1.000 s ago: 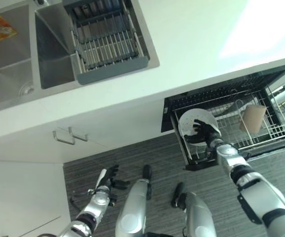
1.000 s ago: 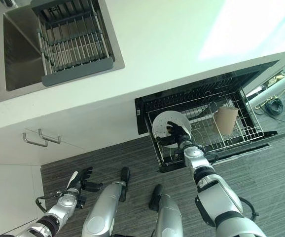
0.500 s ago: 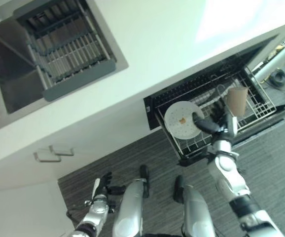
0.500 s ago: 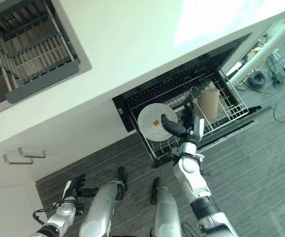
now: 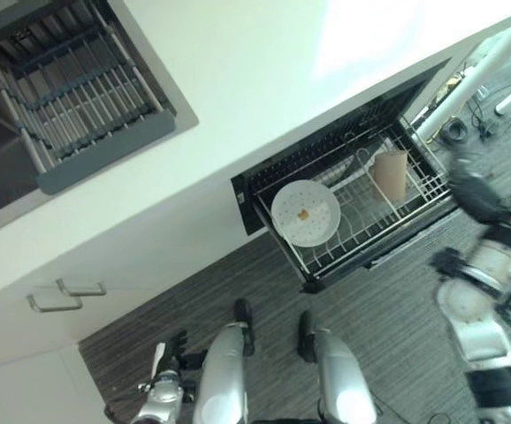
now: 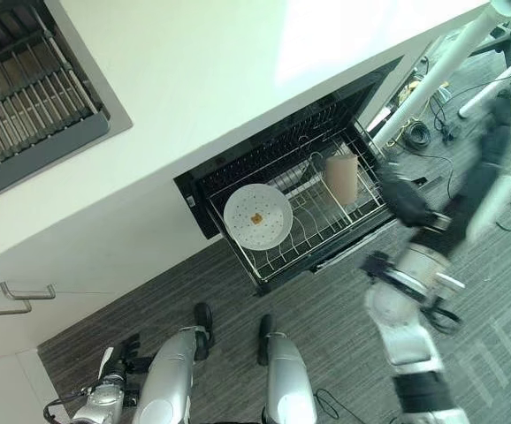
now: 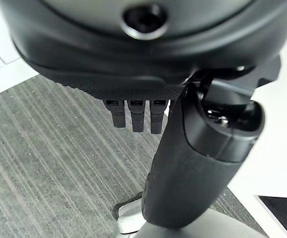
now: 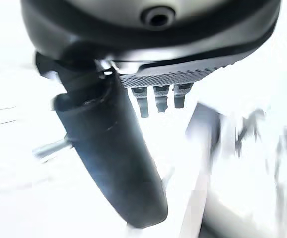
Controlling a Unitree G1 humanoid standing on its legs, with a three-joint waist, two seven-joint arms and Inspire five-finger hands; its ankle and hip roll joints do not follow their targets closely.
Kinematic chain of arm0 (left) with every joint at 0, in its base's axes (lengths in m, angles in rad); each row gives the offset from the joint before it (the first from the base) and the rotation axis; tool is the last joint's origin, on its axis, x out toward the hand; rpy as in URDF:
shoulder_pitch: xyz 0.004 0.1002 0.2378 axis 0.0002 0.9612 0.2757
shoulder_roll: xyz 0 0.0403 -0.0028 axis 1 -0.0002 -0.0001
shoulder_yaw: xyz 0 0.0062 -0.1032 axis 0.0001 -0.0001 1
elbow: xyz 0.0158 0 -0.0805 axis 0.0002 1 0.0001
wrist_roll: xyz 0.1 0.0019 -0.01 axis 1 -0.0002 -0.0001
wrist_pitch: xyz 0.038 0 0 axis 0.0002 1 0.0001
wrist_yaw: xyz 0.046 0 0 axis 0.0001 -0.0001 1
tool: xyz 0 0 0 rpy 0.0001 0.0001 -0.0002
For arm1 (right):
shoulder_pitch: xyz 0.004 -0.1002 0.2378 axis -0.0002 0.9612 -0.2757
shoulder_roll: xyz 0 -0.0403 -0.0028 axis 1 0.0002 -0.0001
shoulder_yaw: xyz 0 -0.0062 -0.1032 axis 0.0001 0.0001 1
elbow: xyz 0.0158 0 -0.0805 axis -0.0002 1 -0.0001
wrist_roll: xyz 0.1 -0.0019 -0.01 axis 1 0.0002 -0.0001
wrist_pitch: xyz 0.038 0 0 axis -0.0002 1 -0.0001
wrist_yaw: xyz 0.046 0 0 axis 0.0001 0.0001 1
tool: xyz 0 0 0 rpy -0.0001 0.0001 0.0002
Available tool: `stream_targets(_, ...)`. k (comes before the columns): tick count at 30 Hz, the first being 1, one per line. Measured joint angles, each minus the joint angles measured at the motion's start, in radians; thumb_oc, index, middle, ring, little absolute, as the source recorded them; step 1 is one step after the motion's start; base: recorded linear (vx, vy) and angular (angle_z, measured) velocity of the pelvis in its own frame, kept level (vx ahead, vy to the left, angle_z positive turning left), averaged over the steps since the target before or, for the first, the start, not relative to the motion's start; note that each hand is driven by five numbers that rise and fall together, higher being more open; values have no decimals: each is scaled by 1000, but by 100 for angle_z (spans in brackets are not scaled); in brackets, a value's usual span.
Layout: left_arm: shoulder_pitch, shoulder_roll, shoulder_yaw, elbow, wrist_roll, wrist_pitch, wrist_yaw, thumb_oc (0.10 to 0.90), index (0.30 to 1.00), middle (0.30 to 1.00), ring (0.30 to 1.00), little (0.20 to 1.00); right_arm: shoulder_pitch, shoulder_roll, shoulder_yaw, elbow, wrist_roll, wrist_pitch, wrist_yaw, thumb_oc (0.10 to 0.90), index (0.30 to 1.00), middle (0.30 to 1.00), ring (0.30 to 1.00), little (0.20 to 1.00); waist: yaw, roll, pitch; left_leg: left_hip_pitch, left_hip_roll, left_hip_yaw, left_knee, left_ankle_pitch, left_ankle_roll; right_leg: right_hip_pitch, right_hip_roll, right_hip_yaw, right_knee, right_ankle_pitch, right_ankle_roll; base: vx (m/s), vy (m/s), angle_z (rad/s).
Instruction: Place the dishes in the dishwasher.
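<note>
A white plate (image 5: 306, 213) with a small orange spot stands in the left end of the pulled-out dishwasher rack (image 5: 375, 238). A tan cup (image 5: 390, 175) stands in the same rack toward its right end. My right hand (image 6: 406, 201) hovers to the right of the rack, off its front corner and apart from both dishes. In its own wrist view the right hand (image 8: 113, 148) has straight fingers and holds nothing. My left hand (image 5: 163, 384) hangs low over the floor at the lower left, and the left wrist view shows its relaxed fingers (image 7: 136, 116) empty.
The white countertop (image 5: 264, 62) runs above the open dishwasher. A grey drying rack (image 5: 79, 97) lies across the sink at the upper left. Cabinet handles (image 5: 61, 296) sit low on the left. A white pole (image 5: 476, 71) and cables stand right of the dishwasher.
My right hand has let go of the plate and drawn back to the right, out of the rack. The plate stays in the rack. The camera has shifted.
</note>
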Motion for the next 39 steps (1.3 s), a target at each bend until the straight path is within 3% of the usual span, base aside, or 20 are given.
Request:
stream_targets(2, 13, 9, 4, 20, -1, 3, -3, 800, 900, 900, 900, 900, 14, 46, -134, 161, 83, -2, -81, 800, 900, 900, 900, 900, -44, -22, 0, 9, -1, 10, 7, -16, 3, 7, -4, 11, -2, -5, 3, 10, 1, -14)
stream_targets(4, -1, 17, -2, 41, -21, 7, -19, 800, 900, 900, 900, 900, 41, 61, -193, 389, 117, -7, -88, 800, 900, 900, 900, 900, -67, -23, 0, 8, -2, 16, 17, -29, 6, 14, -5, 17, 4, -5, 15, -25, -34, -14)
stream_targets(5, -3, 27, -6, 38, -41, 7, -20, 800, 900, 900, 900, 900, 59, 74, -188, 469, 157, 8, -86, 800, 900, 900, 900, 900, -82, -22, 0, 7, -2, 23, 15, -29, 7, 7, -6, 23, 5, -4, 18, -41, -59, -12)
stream_targets(6, -6, 34, -6, 37, -52, 5, -20, 800, 900, 900, 900, 900, 71, 116, -173, 561, 201, -24, -83, 800, 900, 900, 900, 900, -102, -22, 1, 6, 0, 27, 15, -30, 7, 5, -6, 25, 4, -3, 19, -46, -60, -12)
stream_targets(9, -49, 38, -17, 30, -80, 0, -18, 800, 900, 900, 900, 900, 58, 249, -98, 894, 323, -128, -32, 800, 900, 900, 900, 900, -96, -9, 1, 1, 5, 20, 15, -28, 0, 2, -3, 23, 5, -4, 16, -43, -39, 0)
stream_targets(11, -61, 31, -60, -9, -79, 2, -17, 800, 900, 900, 900, 900, 49, 334, -36, 964, 417, -177, 30, 800, 900, 900, 900, 900, -92, 12, 2, -17, 2, 12, 16, -27, -8, -18, -4, 21, 18, -9, 9, -23, -19, 5)
stream_targets(13, -85, 7, -95, -33, -77, 17, -18, 800, 900, 900, 900, 900, 27, 363, 47, 990, 440, -164, 103, 800, 900, 900, 900, 900, -75, 43, 2, -27, -3, 5, 14, -17, -6, -26, -7, 6, 20, -6, 6, -39, 14, 11)
stream_targets(15, -87, -1, -127, -75, -77, 20, -21, 800, 900, 900, 900, 900, -13, 339, 155, 942, 393, -143, 149, 800, 900, 900, 900, 900, -65, 68, 2, -37, -12, -12, 11, -9, -6, -30, -18, -4, 23, -3, 4, -32, 42, 19)
stream_targets(17, -91, -7, -130, -106, -78, 22, -23, 800, 900, 900, 900, 900, -127, 250, 302, 872, 255, -136, 202, 800, 900, 900, 900, 900, -10, 87, 2, -64, -30, -36, 6, 1, 0, -62, -28, -9, 45, -2, 2, -26, 97, 25)
stream_targets(19, -95, -6, -130, -108, -80, 22, -34, 800, 900, 900, 900, 900, -212, 215, 359, 886, 222, -129, 202, 800, 900, 900, 900, 900, 13, 88, 2, -64, -44, -49, -11, 15, 2, -68, -38, -19, 52, -6, 0, -27, 89, 26)
stream_targets(21, -102, 0, -132, -107, -90, 24, -41, 800, 900, 900, 900, 900, -272, 194, 370, 890, 172, -120, 199, 800, 900, 900, 900, 900, 44, 89, 2, -70, -57, -57, -21, 30, 10, -80, -50, -26, 73, -17, 0, -27, 66, 21)
stream_targets(24, -111, 9, -145, -97, -110, 56, -43, 800, 900, 900, 900, 900, -296, 181, 369, 911, 156, -85, 185, 800, 900, 900, 900, 900, 55, 95, 3, -102, -78, -80, -21, 43, 11, -102, -65, -49, 92, -28, 3, -13, 54, 29)
stream_targets(28, -102, 15, -157, -81, -114, 81, -68, 800, 900, 900, 900, 900, -346, 162, 331, 920, 236, -49, 179, 800, 900, 900, 900, 900, 81, 118, 5, -120, -103, -114, -23, 55, 13, -98, -80, -85, 103, -33, 5, -17, 60, 29)
stream_targets(35, -77, 27, -160, -103, -106, 58, -111, 800, 900, 900, 900, 900, -440, -18, 369, 883, 233, 63, 290, 800, 900, 900, 900, 900, 127, 161, 6, -161, -144, -187, -75, 74, 7, -128, -73, -91, 104, -44, 1, 2, 47, 33)
stream_targets(36, -79, 38, -162, -130, -106, 50, -123, 800, 900, 900, 900, 900, -493, -38, 371, 886, 233, 82, 312, 800, 900, 900, 900, 900, 131, 161, 6, -153, -151, -202, -127, 82, 7, -131, -70, -99, 78, -34, -10, -3, -7, 60)
stream_targets(37, -72, 39, -169, -134, -105, 38, -130, 800, 900, 900, 900, 900, -559, -40, 392, 911, 233, 85, 317, 800, 900, 900, 900, 900, 152, 166, 6, -153, -153, -236, -127, 139, 6, -131, -60, -111, 100, -40, -11, 4, -13, 52)
stream_targets(39, -76, 42, -175, -151, -77, 36, -129, 800, 900, 900, 900, 900, -632, -57, 422, 927, 225, 84, 315, 800, 900, 900, 900, 900, 155, 167, 6, -165, -161, -267, -129, 152, -5, -131, -55, -126, 104, -49, -13, 12, -13, 41)
